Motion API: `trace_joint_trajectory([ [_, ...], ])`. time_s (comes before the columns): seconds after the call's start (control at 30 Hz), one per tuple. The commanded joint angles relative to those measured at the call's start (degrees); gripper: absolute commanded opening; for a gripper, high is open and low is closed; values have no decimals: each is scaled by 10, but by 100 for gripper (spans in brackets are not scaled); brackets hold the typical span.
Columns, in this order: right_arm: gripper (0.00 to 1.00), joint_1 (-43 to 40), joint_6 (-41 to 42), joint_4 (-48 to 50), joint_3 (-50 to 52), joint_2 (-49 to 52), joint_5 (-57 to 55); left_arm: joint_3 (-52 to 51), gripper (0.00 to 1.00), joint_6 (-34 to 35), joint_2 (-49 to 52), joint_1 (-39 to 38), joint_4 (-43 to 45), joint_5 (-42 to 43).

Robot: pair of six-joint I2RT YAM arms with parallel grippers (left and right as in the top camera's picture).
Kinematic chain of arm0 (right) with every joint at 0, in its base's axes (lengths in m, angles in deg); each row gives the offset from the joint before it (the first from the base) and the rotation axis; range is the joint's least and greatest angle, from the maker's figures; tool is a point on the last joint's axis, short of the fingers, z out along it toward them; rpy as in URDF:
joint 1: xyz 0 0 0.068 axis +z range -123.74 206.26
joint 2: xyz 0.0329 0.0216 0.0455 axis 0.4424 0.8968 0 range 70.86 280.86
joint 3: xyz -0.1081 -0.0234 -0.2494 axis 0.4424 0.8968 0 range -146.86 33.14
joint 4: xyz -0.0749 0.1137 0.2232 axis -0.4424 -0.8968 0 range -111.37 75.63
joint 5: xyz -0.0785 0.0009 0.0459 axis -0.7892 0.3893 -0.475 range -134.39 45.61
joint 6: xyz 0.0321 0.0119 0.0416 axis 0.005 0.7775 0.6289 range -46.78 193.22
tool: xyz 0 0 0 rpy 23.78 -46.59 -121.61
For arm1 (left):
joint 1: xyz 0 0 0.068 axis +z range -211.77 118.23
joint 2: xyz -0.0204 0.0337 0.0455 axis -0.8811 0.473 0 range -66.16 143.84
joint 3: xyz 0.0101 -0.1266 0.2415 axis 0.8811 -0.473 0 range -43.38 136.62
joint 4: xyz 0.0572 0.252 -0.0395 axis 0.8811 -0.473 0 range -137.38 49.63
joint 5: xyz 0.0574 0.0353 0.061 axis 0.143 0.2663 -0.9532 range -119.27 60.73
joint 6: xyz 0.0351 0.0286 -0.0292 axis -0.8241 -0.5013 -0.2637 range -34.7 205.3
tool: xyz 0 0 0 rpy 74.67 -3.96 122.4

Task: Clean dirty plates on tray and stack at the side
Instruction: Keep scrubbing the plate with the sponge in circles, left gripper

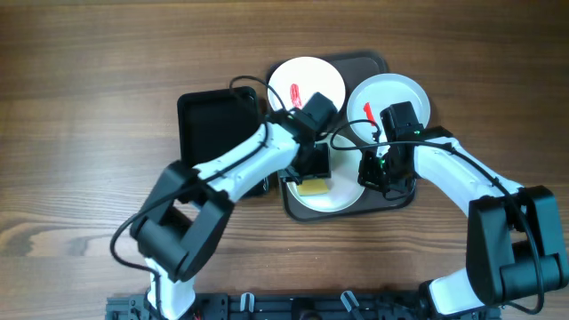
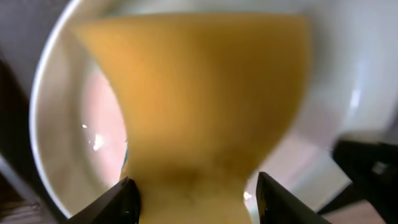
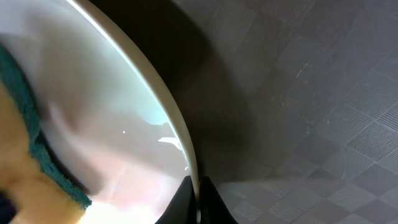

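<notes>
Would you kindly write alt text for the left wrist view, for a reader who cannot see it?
A blurred yellow sponge, its base between the left gripper's closing fingers, hides most of a white plate with a pinkish film.

The left arm point(image 1: 236, 164) and right arm point(image 1: 458, 169) crowd the near half of the tray point(image 1: 363, 62), above the front plate point(image 1: 342, 201). A black tub point(image 1: 213, 124) stands just beside the tray's left edge. The tabletop point(image 1: 80, 98) lies open far left.

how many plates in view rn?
3. Two red-smeared ones on the tray: far-left plate and far-right plate. The near plate sits under the sponge. None seems hidden.
</notes>
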Motion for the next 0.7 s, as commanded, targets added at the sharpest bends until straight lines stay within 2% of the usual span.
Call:
trace_joint_trajectory([
  [0.0,4,-2,-8,1,4,-5,1,-2,53,34,27,-19,-3,-81],
  [0.13,4,-2,-8,1,4,-5,1,-2,39,32,54,-27,-1,-104],
  [0.3,4,-2,-8,1,4,-5,1,-2,4,27,66,-28,2,-109],
  [0.5,4,-2,-8,-1,4,-5,1,-2,4,-14,59,-25,1,-105],
  [0.67,4,-2,-8,-1,4,-5,1,-2,4,-14,0,-11,-7,-82],
])
